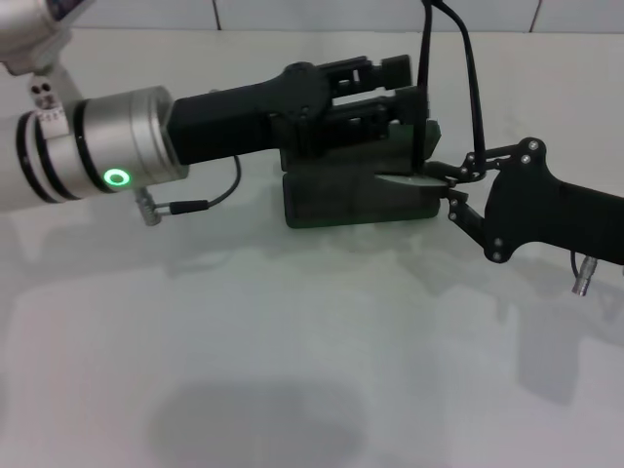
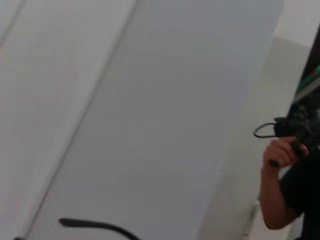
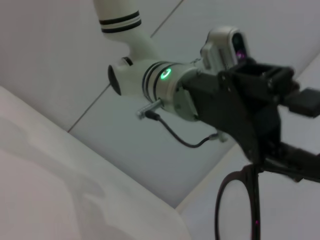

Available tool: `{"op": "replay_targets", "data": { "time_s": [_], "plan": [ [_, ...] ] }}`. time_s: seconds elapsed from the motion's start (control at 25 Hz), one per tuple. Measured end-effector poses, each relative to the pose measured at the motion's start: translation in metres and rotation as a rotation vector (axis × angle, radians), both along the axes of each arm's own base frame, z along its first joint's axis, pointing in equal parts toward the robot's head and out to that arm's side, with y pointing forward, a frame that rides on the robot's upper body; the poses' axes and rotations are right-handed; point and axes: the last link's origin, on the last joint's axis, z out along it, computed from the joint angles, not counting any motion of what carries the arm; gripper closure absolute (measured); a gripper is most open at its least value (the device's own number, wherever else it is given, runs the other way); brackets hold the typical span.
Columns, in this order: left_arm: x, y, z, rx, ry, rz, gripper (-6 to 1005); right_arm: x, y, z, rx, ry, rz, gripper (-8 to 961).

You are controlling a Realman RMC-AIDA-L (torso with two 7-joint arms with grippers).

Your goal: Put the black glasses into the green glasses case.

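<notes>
The green glasses case (image 1: 341,200) lies at the middle of the white table (image 1: 292,341), its raised part partly hidden under my left gripper (image 1: 409,83). That gripper hovers high above the case with its fingers apart and nothing visible between them; the right wrist view shows the left gripper (image 3: 305,130) too. My right gripper (image 1: 450,185) is at the case's right end, shut on the black glasses (image 1: 408,179). Their two slim temple arms stick up and away. One round lens of the black glasses (image 3: 236,207) shows close in the right wrist view. A thin black temple arm (image 2: 95,225) crosses the left wrist view.
A cable (image 1: 210,200) loops from my left wrist just left of the case. The tiled wall (image 1: 292,12) rises behind the table. A person (image 2: 280,165) stands close by in the left wrist view.
</notes>
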Motion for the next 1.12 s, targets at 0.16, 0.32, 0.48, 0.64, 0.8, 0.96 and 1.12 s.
{"op": "replay_targets", "data": {
  "time_s": [0.16,0.32,0.48,0.64,0.8,0.96,1.12],
  "plan": [
    [0.008,0.004,-0.002,-0.025,0.012,-0.014,381,0.005,0.0,-0.002,0.002,-0.002,-0.011,837],
    [0.012,0.007,-0.003,-0.063,0.035,-0.006,380,0.006,-0.002,-0.001,0.015,0.003,-0.008,836],
    [0.016,0.007,-0.002,-0.062,0.038,-0.022,380,0.007,-0.001,-0.002,0.018,0.001,-0.012,835],
    [0.018,0.007,-0.002,-0.085,0.044,-0.023,380,0.006,-0.001,-0.004,0.01,-0.002,-0.01,834],
    [0.022,0.008,-0.004,-0.147,0.085,-0.017,380,0.005,-0.001,-0.004,0.009,-0.003,-0.003,834],
    [0.025,0.009,-0.007,-0.198,0.108,0.003,381,0.004,-0.001,-0.004,0.008,-0.003,0.007,833],
    [0.024,0.012,-0.01,-0.219,0.128,0.044,381,0.002,0.0,-0.004,0.008,-0.002,0.014,832]
  ]
}}
